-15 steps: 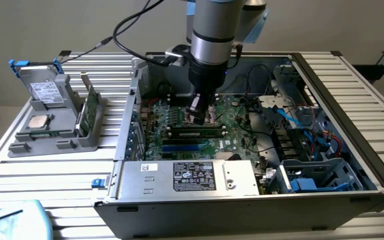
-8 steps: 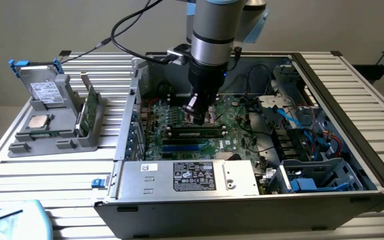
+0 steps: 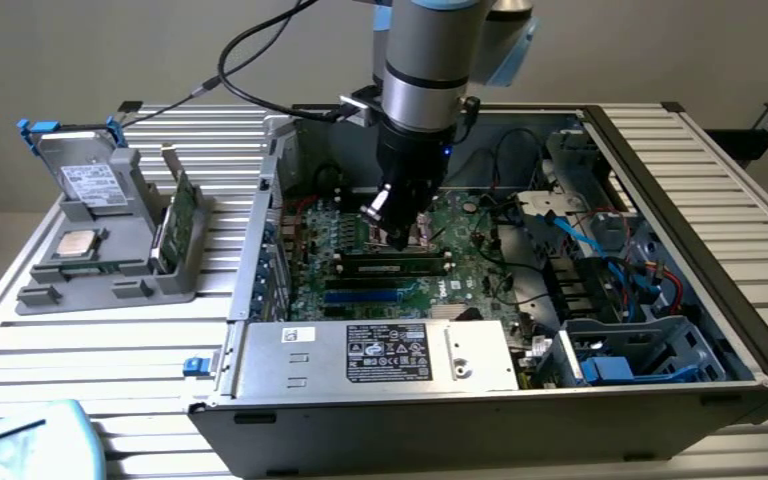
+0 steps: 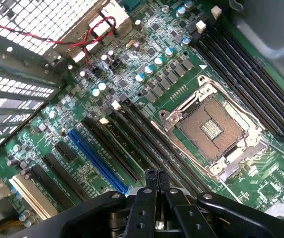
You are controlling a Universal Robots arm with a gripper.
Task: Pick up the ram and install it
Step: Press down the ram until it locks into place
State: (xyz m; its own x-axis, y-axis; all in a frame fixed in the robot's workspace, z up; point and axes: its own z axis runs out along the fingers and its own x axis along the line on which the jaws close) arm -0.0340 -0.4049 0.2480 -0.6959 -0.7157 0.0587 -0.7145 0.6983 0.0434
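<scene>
One gripper [image 3: 398, 238]: we see jaws pinched together, nothing held.
Ram [image 3: 391, 265]: lies along a motherboard [image 3: 478, 235] slot, just at 6 o'clock of the fingertips.
Ram axis: 9-to-3, exterior view.

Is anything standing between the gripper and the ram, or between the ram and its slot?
Nothing visible does. In the exterior view the ram already lies along a memory slot on the motherboard. The shut gripper sits directly above it, with no cable or part between them.
</scene>
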